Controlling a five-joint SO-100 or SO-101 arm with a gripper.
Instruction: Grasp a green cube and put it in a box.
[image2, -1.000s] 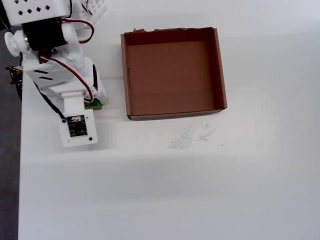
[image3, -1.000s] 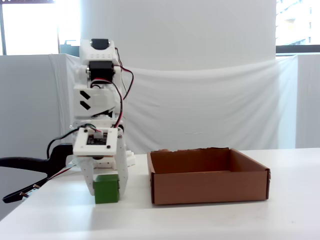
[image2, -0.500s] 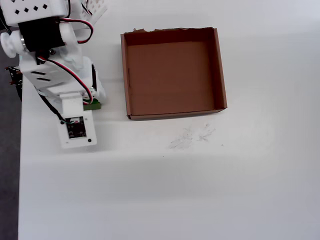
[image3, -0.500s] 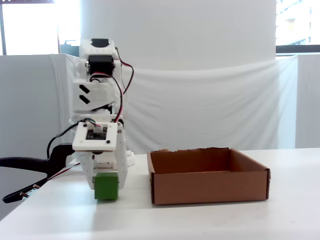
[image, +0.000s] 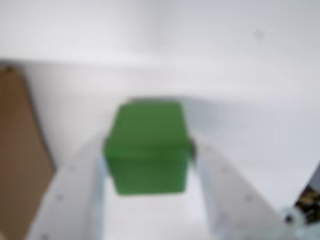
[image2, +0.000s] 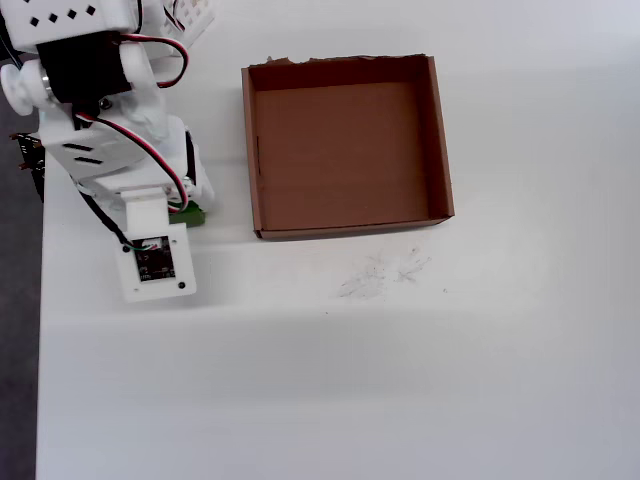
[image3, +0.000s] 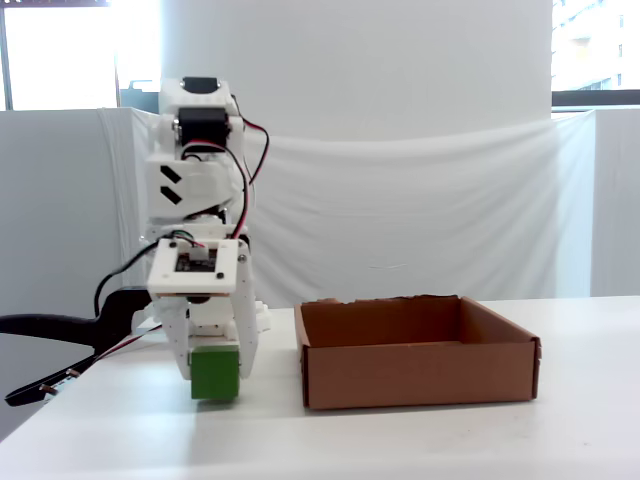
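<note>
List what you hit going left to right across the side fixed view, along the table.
Black cable → gripper holding the green cube → box.

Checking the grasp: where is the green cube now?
The green cube sits between the gripper fingers, left of the box in the fixed view, slightly off the table.

white table (image2: 400, 380), white cloth backdrop (image3: 420, 210)
</note>
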